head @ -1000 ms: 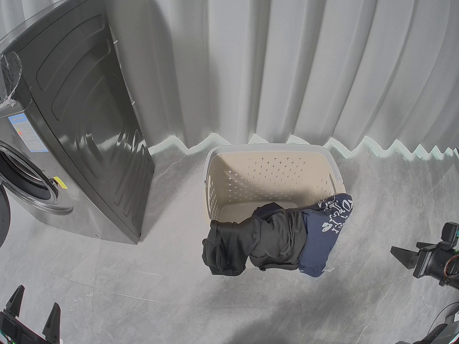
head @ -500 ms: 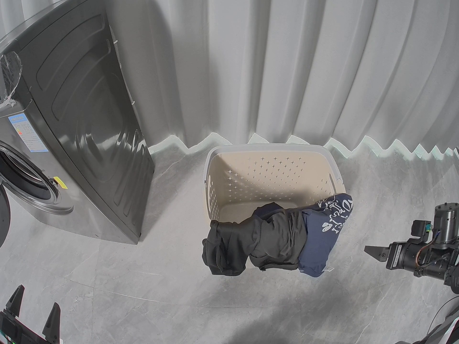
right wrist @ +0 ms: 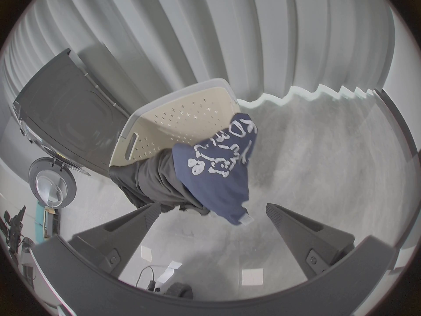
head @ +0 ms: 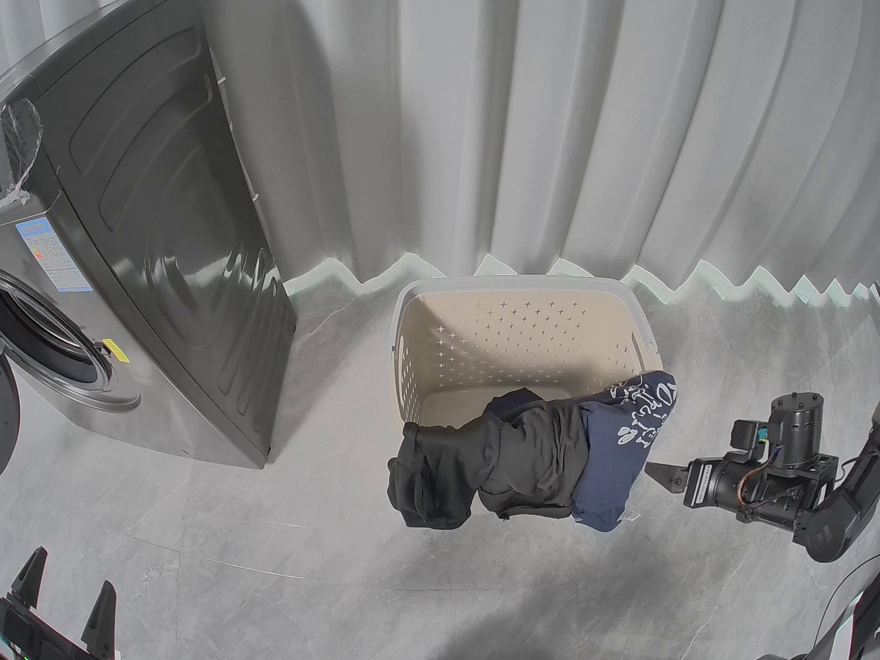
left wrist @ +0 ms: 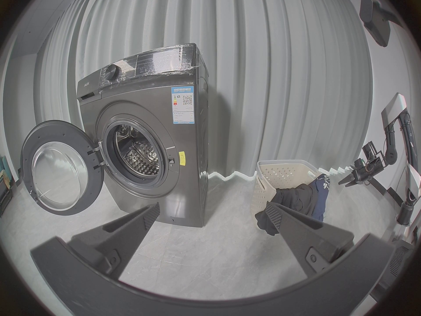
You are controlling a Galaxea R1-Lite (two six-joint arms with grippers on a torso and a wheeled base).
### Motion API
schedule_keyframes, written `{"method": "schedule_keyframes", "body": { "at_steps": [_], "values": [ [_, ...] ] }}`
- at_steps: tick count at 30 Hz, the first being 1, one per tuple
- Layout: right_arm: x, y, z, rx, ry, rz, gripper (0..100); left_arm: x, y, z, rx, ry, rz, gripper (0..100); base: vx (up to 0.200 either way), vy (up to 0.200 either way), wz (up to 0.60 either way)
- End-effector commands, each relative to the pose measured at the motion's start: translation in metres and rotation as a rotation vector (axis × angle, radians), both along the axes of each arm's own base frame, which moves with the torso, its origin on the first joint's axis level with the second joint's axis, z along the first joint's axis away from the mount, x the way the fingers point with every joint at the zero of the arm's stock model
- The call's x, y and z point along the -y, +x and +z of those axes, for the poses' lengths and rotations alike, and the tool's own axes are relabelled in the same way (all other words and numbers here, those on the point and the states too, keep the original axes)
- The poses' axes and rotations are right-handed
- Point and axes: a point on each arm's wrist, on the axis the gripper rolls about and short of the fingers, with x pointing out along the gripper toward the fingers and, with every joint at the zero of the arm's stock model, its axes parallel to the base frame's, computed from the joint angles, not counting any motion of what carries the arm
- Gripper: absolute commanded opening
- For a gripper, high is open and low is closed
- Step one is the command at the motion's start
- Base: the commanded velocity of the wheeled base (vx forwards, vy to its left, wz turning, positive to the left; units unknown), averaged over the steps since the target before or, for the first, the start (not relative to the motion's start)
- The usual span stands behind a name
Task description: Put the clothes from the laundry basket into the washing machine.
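Note:
A beige laundry basket [head: 513, 282] stands on the floor in front of me. A dark grey garment [head: 486, 465] and a navy garment with white print [head: 628, 437] hang over its near rim. My right gripper [head: 665, 477] hovers just right of the navy garment [right wrist: 219, 172], open and empty [right wrist: 212, 209]. The grey washing machine [head: 156, 222] stands at the left, its round door [left wrist: 57, 167] swung open and the drum [left wrist: 136, 154] showing. Low at the near left, my left gripper [head: 64, 588] is open and empty.
White curtains [head: 550, 112] hang along the back, behind the basket and machine. Grey floor [head: 302, 543] lies open between the machine and the basket. A cable and some white markers [right wrist: 252, 276] lie on the floor below my right gripper.
My right arm has swung in from the right edge toward the basket, bringing its gripper close to the navy garment. The left arm and the clothes have not moved.

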Motion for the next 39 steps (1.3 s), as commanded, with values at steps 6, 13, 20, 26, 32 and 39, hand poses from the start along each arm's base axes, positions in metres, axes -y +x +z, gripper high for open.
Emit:
{"method": "schedule_keyframes", "body": {
  "at_steps": [6,13,20,26,32,39],
  "values": [
    [-0.015,0.018,-0.04,-0.046,-0.02,0.039,100,0.0,0.0,-0.005,0.0,0.0,0.0,100,0.0,0.0,0.0],
    [-0.019,0.035,-0.047,-0.004,-0.01,0.039,100,0.0,0.0,-0.005,0.0,0.0,0.0,100,0.0,0.0,0.0],
    [-0.024,0.048,-0.053,0.007,-0.004,0.042,100,0.0,0.0,-0.005,0.0,0.0,0.0,100,0.0,0.0,0.0],
    [-0.026,0.06,-0.054,0.034,0.006,0.036,100,0.0,0.0,-0.005,0.0,0.0,0.0,100,0.0,0.0,0.0],
    [-0.028,0.071,-0.053,0.062,0.017,0.029,0,0.0,0.0,-0.005,0.0,0.0,0.0,100,0.0,0.0,0.0],
    [-0.029,0.075,-0.051,0.072,0.039,0.019,0,0.0,0.0,-0.005,0.0,0.0,0.0,100,0.0,0.0,0.0]
  ]
}}
